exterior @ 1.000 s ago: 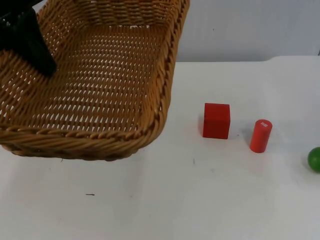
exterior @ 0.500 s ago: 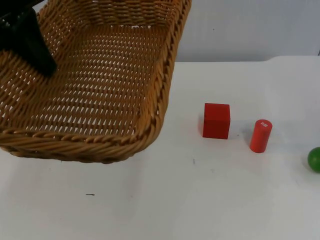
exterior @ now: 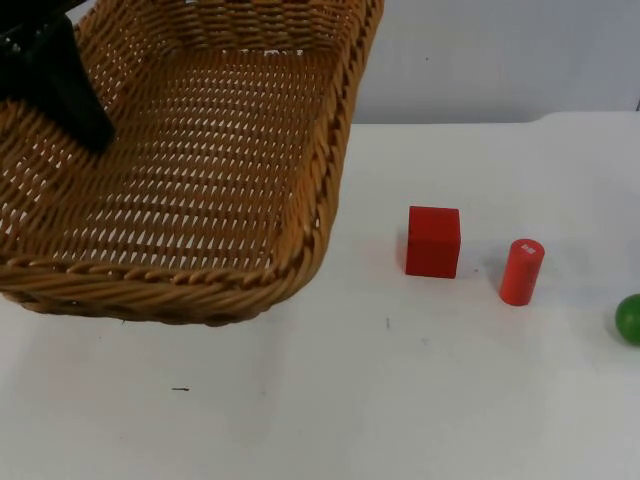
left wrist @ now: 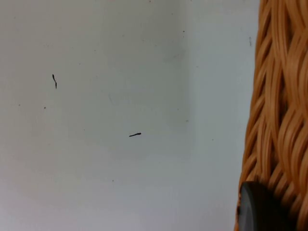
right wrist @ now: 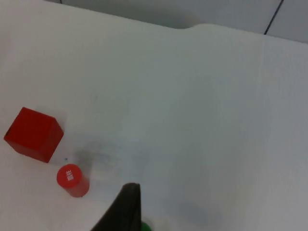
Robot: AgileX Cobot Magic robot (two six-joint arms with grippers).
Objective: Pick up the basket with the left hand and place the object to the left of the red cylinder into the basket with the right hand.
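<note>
The woven wicker basket [exterior: 200, 160] hangs tilted above the table's left side, held up by my left gripper [exterior: 85, 120], which is shut on its left rim. In the left wrist view the basket's rim [left wrist: 279, 120] runs beside a black fingertip [left wrist: 260, 209] pressed against it. A red cube [exterior: 433, 241] sits on the table just left of the upright red cylinder [exterior: 521, 271]. My right gripper [right wrist: 126, 211] hovers above the table, with the red cube [right wrist: 33, 134] and the red cylinder [right wrist: 71, 179] in front of it.
A green ball [exterior: 629, 318] lies at the table's right edge, right of the cylinder, and a sliver of it [right wrist: 144, 226] shows beside my right gripper. The grey partition wall [exterior: 500, 60] closes the table at the back.
The basket has shifted slightly in my left gripper's hold, its near corner drifting a little leftward. The cube, cylinder and ball have not moved.
</note>
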